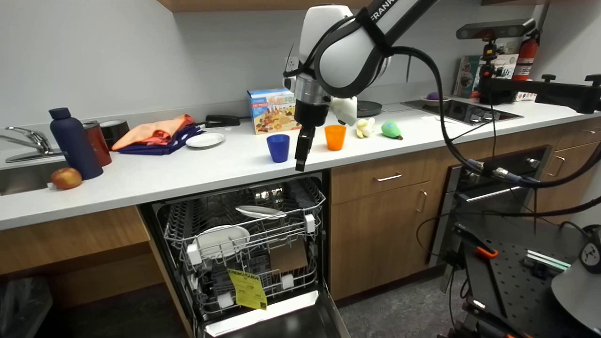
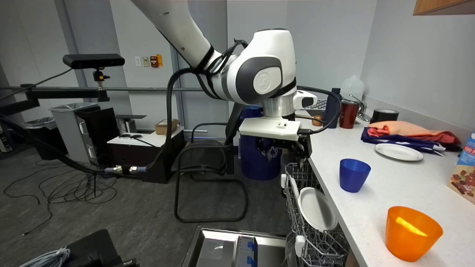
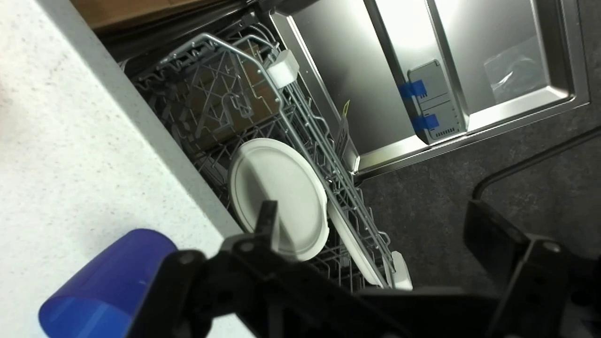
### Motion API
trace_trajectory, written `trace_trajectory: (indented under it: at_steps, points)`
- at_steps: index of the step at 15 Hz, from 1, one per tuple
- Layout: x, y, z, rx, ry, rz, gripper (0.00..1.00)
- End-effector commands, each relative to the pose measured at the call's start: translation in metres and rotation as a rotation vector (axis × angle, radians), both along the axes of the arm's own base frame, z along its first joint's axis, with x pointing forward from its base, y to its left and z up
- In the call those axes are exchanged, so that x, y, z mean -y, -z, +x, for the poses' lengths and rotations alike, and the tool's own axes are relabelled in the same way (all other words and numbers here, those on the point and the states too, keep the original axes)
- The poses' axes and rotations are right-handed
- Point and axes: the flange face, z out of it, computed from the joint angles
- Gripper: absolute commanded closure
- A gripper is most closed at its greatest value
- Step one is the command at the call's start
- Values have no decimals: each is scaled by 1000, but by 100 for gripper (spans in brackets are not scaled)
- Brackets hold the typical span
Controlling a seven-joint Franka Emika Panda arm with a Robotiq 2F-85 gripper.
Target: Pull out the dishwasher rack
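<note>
Hand (image 3: 371, 218): released, its two fingers (image 3: 267, 225) spread wide apart in the wrist view, one near the bottom middle of the frame, the other at the right; in an exterior view it points down by the front edge of the desk (image 1: 188, 171).
Dish rack (image 1: 263, 234): below the desk, left of the middle and low in the frame, the upper wire basket in the dishwasher (image 1: 171, 258); its front stands out past the desk's edge. It slants from upper left to lower middle in the wrist view. Whether the hand touches it, I cannot tell.
Plates (image 3: 291, 192): two, white, among the rack's wires, one facing up at the centre of the wrist view, the other nearly edge-on beside it.
Lower rack (image 1: 287, 281): beneath the dish rack, with a yellow label (image 1: 247, 288) hanging at its front.
Dishwasher door (image 3: 338, 51): lowered, its steel inside showing at the upper right of the wrist view.
Cups: blue cup (image 1: 278, 148) and orange cup (image 1: 335, 138), upright on the desk, apart, either side of the hand in an exterior view.
Left end of the desk: dark blue bottle (image 1: 77, 145), with an apple (image 1: 66, 178) just beside it.
</note>
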Motion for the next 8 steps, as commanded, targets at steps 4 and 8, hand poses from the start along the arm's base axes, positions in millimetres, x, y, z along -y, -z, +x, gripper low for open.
trace_trajectory:
  at_steps: [4, 8]
  points:
    - [8, -3, 12, 15, -116, 10, 0]
    - [4, -4, 6, 10, -118, -6, 0]
